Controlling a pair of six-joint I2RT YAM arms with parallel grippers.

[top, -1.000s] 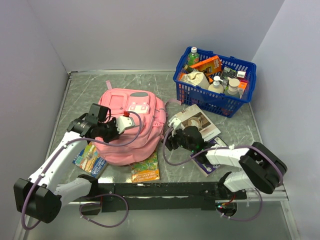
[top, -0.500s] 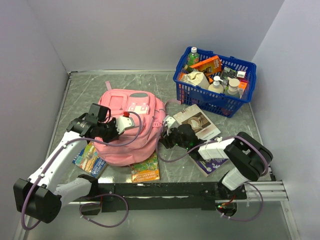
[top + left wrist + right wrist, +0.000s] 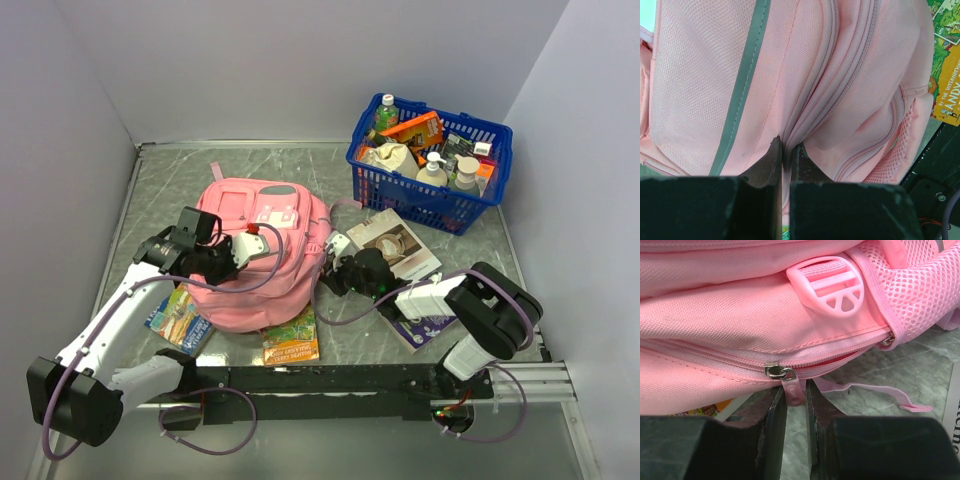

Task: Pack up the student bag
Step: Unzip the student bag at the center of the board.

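The pink student bag [image 3: 268,215] lies on the table, left of centre. My left gripper [image 3: 232,262] is at its left front side; in the left wrist view the gripper [image 3: 787,145] is shut on a fold of the bag's fabric [image 3: 840,75] beside a zip seam. My right gripper [image 3: 336,276] is against the bag's right side. In the right wrist view the gripper [image 3: 794,396] is open only a little, with the pink zipper pull [image 3: 793,389] hanging between its fingertips. The zip is parted a little to the right of the slider.
A blue basket [image 3: 425,205] of bottles and boxes stands at the back right. A book [image 3: 400,245] and a purple booklet [image 3: 425,328] lie under the right arm. Two colourful booklets [image 3: 290,340] [image 3: 178,320] lie at the bag's front edge. A pink buckle [image 3: 832,287] sits above the zip.
My right gripper has dipped a little at the bag's side and its arm has shifted in slightly. The left arm and the bag have not moved.
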